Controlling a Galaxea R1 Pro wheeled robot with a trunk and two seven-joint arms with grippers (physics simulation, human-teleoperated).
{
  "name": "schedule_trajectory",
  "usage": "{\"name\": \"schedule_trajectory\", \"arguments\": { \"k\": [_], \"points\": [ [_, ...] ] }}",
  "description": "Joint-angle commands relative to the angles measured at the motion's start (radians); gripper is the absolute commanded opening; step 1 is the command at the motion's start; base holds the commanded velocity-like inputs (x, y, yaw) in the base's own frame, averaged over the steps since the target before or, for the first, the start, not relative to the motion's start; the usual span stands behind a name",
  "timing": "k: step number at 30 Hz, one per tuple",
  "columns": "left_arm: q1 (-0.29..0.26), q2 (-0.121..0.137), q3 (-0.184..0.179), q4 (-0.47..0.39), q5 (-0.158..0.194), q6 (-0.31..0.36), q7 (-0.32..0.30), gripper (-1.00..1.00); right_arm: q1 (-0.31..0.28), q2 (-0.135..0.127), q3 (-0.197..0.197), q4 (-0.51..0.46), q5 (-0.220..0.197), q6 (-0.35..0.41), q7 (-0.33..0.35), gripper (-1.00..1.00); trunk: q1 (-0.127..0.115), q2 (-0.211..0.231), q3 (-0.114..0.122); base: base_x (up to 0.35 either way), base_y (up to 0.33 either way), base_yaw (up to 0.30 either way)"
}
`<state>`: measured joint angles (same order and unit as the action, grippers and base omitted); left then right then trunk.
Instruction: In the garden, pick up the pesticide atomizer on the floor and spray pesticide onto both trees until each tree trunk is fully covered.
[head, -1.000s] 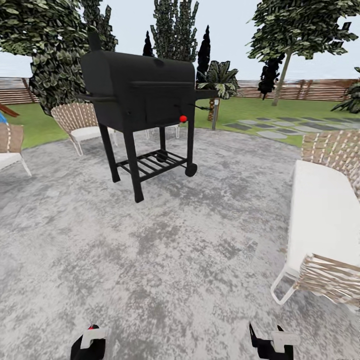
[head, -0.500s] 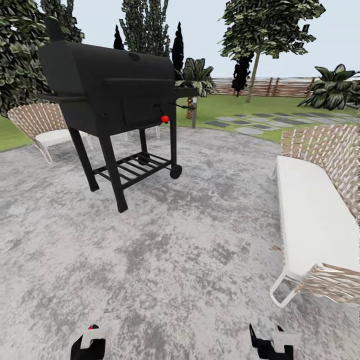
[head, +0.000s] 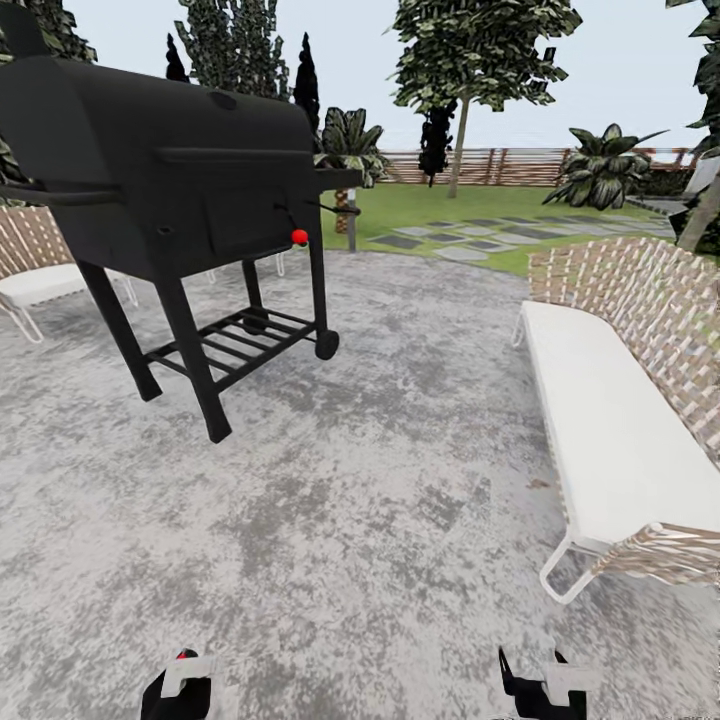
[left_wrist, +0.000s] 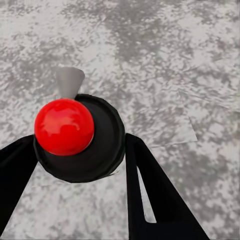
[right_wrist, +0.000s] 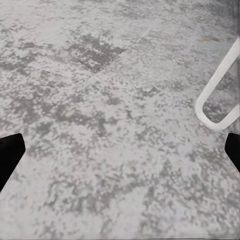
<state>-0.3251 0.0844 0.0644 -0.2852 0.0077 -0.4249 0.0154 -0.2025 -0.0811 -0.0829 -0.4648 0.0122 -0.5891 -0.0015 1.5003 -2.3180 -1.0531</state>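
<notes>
The pesticide atomizer (left_wrist: 102, 150) is a black round body with a red ball on top and a grey nozzle. My left gripper (left_wrist: 80, 145) is shut on it, one black finger on each side, above grey stone paving. In the head view the left gripper (head: 178, 690) sits at the lower edge with a red speck on it. Along that same edge my right gripper (head: 540, 685) is open; its fingers stand wide apart in the right wrist view (right_wrist: 120, 150) with nothing between them. A tree (head: 459, 140) with a pale straight trunk stands far off on the lawn by the fence.
A black grill (head: 170, 180) on legs stands close at the front left. A white woven sofa (head: 600, 420) runs along the right, its leg (right_wrist: 217, 95) near my right gripper. A woven chair (head: 30, 270) is at far left. Stepping stones (head: 470, 240) cross the lawn towards the fence (head: 520, 165).
The whole head view has shifted: grill and chair slid left, sofa and distant tree moved left and nearer. This is camera motion. Both grippers keep their places at the lower edge.
</notes>
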Motion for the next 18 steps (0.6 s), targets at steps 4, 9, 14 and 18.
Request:
{"name": "schedule_trajectory", "arguments": {
  "k": [4,9,14,18],
  "points": [
    [0.0,0.0,0.0,0.0,0.0,0.0,0.0,-1.0,0.0,0.0,0.0,0.0,0.0,0.0,0.0,1.0,0.0,0.0,-0.004,0.09,0.246,-0.25],
    [0.0,0.0,0.0,0.0,0.0,0.0,0.0,-1.0,0.0,0.0,0.0,0.0,0.0,0.0,0.0,1.0,0.0,0.0,-0.009,0.018,0.053,-0.25],
    [0.0,0.0,0.0,-0.001,0.0,0.001,0.0,-1.0,0.0,0.0,0.0,0.0,0.0,0.0,0.0,1.0,0.0,0.0,-0.014,0.028,0.009,-0.25],
    [0.0,0.0,0.001,-0.001,0.0,0.001,0.001,-1.0,0.0,0.0,0.0,0.0,0.0,0.0,0.0,1.0,0.0,0.0,-0.017,0.269,0.086,-0.201]
  ]
}}
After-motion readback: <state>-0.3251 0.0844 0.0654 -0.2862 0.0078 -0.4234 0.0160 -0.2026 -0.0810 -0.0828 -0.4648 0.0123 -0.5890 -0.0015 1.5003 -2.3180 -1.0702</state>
